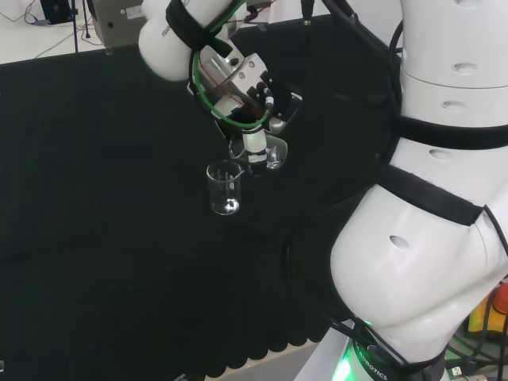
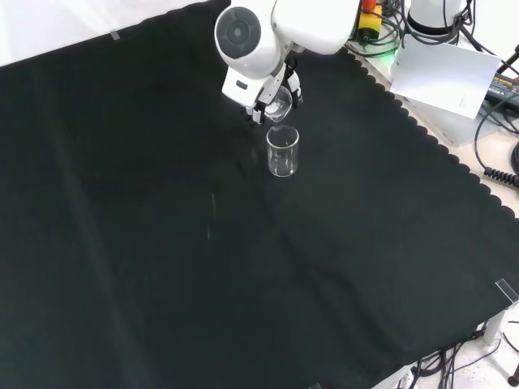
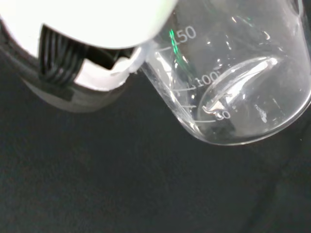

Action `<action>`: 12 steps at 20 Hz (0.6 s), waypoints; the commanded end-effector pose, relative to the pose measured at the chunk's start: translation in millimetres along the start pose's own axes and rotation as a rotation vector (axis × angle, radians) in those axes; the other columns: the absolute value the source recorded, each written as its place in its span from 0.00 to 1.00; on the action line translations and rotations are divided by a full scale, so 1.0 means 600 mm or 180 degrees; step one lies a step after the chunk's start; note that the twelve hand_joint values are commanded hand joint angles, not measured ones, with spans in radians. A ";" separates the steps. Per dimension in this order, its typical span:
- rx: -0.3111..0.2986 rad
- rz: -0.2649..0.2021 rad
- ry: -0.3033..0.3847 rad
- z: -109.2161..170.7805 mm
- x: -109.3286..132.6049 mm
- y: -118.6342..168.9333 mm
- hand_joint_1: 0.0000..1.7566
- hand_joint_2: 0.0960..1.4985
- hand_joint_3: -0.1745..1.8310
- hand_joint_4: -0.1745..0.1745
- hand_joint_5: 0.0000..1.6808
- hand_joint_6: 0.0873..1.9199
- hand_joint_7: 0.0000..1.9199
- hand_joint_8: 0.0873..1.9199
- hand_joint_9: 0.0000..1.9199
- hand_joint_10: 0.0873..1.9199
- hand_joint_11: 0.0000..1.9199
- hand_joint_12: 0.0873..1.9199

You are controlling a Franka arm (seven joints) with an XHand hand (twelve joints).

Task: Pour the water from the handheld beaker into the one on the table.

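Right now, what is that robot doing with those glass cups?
The white robot arm's hand is holding a clear glass beaker tipped over on its side, just above and next to a second beaker that stands upright on the black cloth. It is set up to pour from the held one into the standing one. In the wrist view the held beaker is tilted steeply. I cannot tell whether any water has gone into the standing beaker.
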State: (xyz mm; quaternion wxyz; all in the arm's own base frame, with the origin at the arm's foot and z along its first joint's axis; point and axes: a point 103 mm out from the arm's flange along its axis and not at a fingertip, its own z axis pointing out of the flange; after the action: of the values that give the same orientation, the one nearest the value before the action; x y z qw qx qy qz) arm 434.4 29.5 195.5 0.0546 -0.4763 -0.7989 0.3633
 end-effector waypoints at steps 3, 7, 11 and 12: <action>0.0234 0.0072 -0.0297 -0.009 0.014 0.003 0.76 0.34 0.42 0.00 0.90 0.04 0.83 0.00 0.96 0.00 0.81 0.24; 0.0291 0.0102 -0.0398 -0.015 0.017 0.005 0.76 0.34 0.42 0.00 0.90 0.04 0.84 0.00 0.96 0.00 0.81 0.24; 0.0359 0.0123 -0.0477 -0.024 0.023 0.008 0.76 0.34 0.42 0.00 0.90 0.04 0.84 0.00 0.96 0.00 0.82 0.24; 0.0369 0.0128 -0.0494 -0.026 0.024 0.009 0.76 0.34 0.42 0.00 0.90 0.04 0.84 0.00 0.96 0.00 0.82 0.24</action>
State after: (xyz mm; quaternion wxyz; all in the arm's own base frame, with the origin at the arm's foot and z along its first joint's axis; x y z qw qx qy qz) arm 435.8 46.5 198.7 0.0201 -0.4616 -0.7744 0.4322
